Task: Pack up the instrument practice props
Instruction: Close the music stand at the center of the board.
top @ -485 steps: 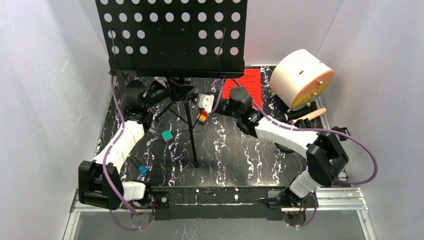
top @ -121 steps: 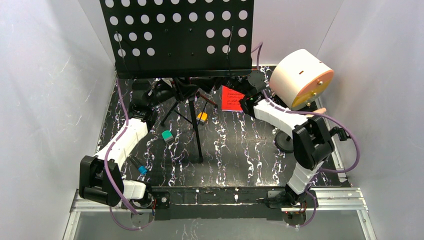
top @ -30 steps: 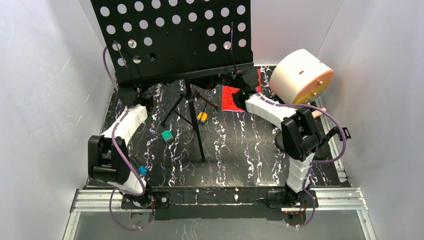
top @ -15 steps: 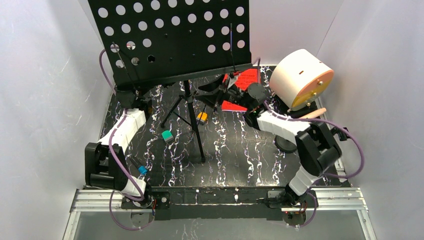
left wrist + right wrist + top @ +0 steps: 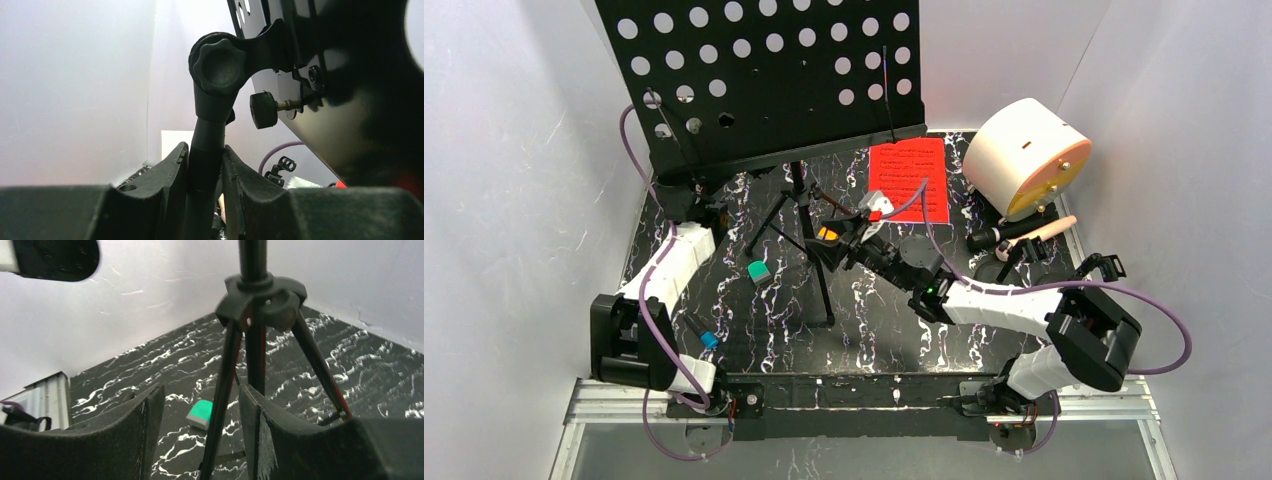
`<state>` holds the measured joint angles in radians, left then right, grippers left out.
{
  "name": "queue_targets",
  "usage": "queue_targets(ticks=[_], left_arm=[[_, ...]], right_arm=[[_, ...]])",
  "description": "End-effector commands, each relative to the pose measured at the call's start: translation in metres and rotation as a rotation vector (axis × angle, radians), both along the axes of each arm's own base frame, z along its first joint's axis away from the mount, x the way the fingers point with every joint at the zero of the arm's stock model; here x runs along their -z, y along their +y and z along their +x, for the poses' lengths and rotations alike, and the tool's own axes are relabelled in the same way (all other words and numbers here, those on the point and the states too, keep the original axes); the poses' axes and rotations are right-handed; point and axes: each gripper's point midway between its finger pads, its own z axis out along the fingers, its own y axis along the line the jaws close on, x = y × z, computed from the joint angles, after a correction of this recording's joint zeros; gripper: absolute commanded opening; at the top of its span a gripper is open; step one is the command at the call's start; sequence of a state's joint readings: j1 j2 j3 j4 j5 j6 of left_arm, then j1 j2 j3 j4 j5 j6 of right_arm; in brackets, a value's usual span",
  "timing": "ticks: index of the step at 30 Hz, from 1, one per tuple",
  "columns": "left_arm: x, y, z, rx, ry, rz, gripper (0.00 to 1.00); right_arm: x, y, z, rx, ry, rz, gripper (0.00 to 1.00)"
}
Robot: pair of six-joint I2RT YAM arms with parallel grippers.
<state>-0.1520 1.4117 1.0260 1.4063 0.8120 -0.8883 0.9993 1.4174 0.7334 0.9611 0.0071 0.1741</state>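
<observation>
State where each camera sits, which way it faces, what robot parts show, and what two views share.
Top: above, behind the bases, looking down at the table; both arms show.
Left wrist: looks up the rack pole; left tool grips it.
Right wrist: low, facing the tripod legs; open right tool frames one.
Shared: top and right wrist show the teal block.

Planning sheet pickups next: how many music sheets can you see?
1. A red sheet lies flat at the far end of the table, between the rack and the white cylinder. Others may be hidden behind the rack.
</observation>
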Motion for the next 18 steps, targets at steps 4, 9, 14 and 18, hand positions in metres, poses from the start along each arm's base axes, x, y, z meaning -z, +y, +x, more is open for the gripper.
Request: queue_targets(ticks=[4, 9, 14, 18], left_arm=[[0.026, 0.000, -0.004, -0.009, 0.041, 0.060, 0.00], [0.034, 0.000, -0.003, -0.015, 0.060, 0.069, 0.00], [0.037, 0.000, -0.003, -0.019, 0.068, 0.074, 0.00], [0.040, 0.000, -0.001, -0.022, 0.080, 0.075, 0.00]], right_arm=[[0.025, -0.002, 0.015, 0.217, 0.098, -0.068, 0.65], [0.050, 0.002, 0.019, 0.275, 0.199, -0.106, 0.65], [0.070, 0.014, 0.014, 0.260, 0.245, -0.144, 0.59], [0.076, 0.023, 0.012, 0.239, 0.254, -0.158, 0.45]])
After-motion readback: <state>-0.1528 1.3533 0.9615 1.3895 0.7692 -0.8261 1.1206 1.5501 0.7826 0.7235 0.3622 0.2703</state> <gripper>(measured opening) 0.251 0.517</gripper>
